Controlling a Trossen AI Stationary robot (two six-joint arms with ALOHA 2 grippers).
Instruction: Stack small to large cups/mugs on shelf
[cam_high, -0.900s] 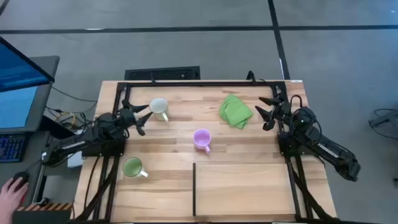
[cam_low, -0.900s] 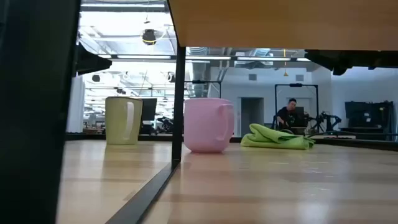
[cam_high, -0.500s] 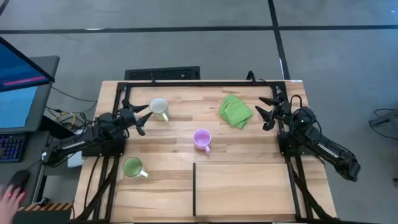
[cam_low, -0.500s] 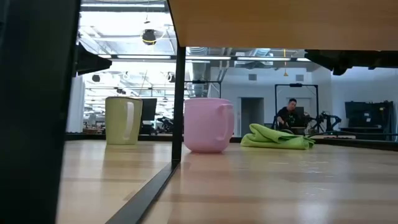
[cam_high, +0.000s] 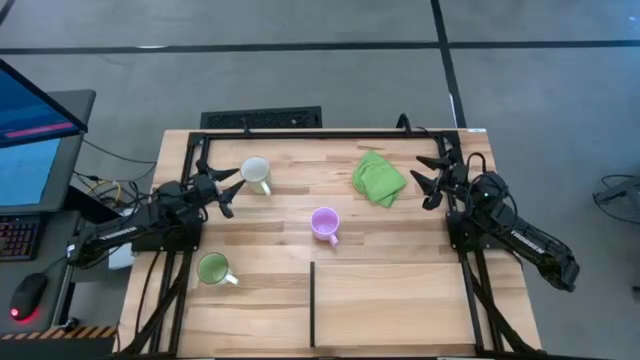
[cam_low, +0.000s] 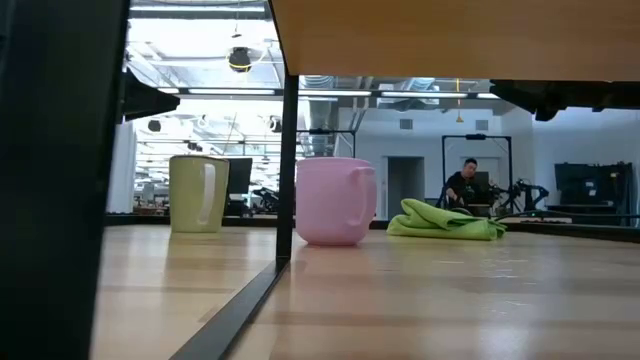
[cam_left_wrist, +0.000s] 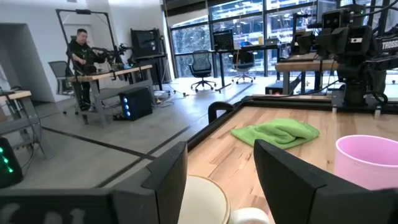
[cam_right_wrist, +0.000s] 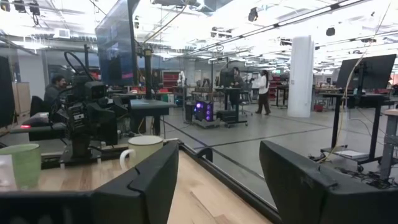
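Three mugs stand upright on their bases on the wood table. The white mug (cam_high: 256, 172) is at the far left, the light purple mug (cam_high: 324, 224) mid-table, the green mug (cam_high: 213, 268) near left. The shelf (cam_high: 390, 305) is the near right section, marked off by a black strip (cam_high: 312, 300). My left gripper (cam_high: 233, 192) is open and empty just left of the white mug (cam_left_wrist: 202, 199). My right gripper (cam_high: 422, 182) is open and empty at the far right, beside a green cloth (cam_high: 378, 178).
The green cloth (cam_low: 445, 222) lies at the far side, right of centre. A black frame (cam_high: 330, 133) runs along the table's far edge and sides. In the low view the purple mug (cam_low: 335, 200) and white mug (cam_low: 198, 194) stand beyond the strip (cam_low: 240, 305).
Both arms and all mugs have kept still. A person's hand beside the mouse, off the table's near left, has drawn out of view.
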